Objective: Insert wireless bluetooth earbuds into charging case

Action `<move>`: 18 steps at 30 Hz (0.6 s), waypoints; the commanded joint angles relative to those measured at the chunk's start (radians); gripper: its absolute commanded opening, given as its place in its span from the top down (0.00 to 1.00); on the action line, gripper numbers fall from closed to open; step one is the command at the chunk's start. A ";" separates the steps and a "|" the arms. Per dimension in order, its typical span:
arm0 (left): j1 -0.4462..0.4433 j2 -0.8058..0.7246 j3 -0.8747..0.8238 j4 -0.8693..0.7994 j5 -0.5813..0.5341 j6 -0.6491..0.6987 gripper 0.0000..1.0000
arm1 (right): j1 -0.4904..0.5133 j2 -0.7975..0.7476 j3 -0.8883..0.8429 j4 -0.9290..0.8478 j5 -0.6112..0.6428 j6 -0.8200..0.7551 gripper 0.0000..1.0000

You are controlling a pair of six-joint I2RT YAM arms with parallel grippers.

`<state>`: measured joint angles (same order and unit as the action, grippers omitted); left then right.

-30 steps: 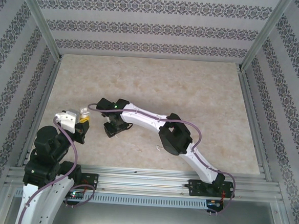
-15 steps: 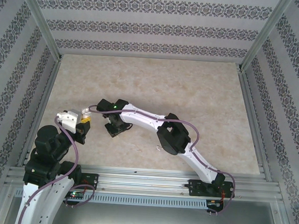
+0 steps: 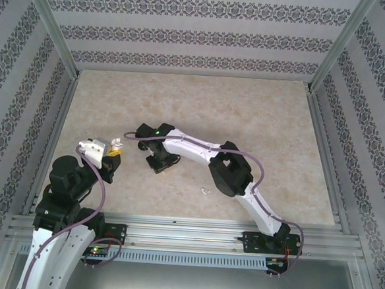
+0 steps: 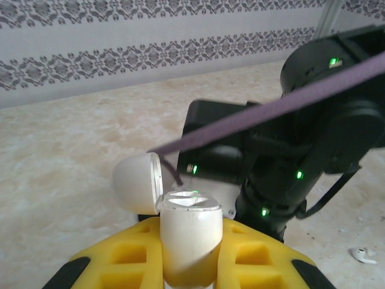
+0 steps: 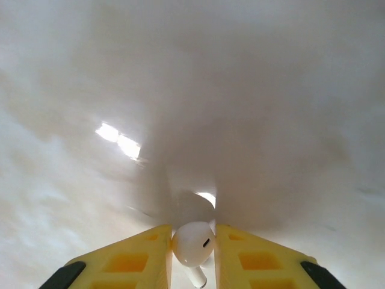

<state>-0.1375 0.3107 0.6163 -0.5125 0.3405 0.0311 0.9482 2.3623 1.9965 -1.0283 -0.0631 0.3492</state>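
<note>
My left gripper (image 4: pixel 189 244) is shut on a white charging case (image 4: pixel 188 232), held upright between the yellow fingers (image 4: pixel 120 259). The case's lid (image 4: pixel 137 182) is hinged open to the left. In the top view this gripper (image 3: pixel 111 155) hangs over the table's near left. My right gripper (image 5: pixel 194 244) is shut on a white earbud (image 5: pixel 192 241), stem pointing down, low over the table. From above, the right gripper (image 3: pixel 159 163) sits just right of the case (image 3: pixel 116 144). Another white earbud (image 4: pixel 364 255) lies loose on the table (image 3: pixel 204 190).
The right arm's black wrist (image 4: pixel 283 162) and its purple cable (image 4: pixel 258 117) cross close behind the open case. The marble-patterned tabletop (image 3: pixel 234 114) stretches wide behind both arms. Patterned walls and metal rails (image 3: pixel 55 128) enclose it.
The right gripper's jaws have closed on the white earbud, and that gripper has shifted a little to the right. The left gripper, still holding the case, has edged slightly right.
</note>
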 commanded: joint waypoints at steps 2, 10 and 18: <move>-0.001 0.031 -0.025 0.118 0.098 -0.040 1.00 | -0.076 -0.151 -0.145 0.061 0.012 0.007 0.77; -0.004 0.114 -0.090 0.297 0.214 -0.133 1.00 | -0.221 -0.377 -0.474 0.254 -0.068 0.105 0.78; -0.013 0.242 -0.133 0.517 0.259 -0.271 1.00 | -0.277 -0.602 -0.593 0.276 -0.048 0.135 0.78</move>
<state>-0.1375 0.5217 0.4938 -0.1570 0.5598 -0.1596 0.6716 1.8496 1.4158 -0.7795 -0.1162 0.4587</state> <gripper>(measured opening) 0.178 0.221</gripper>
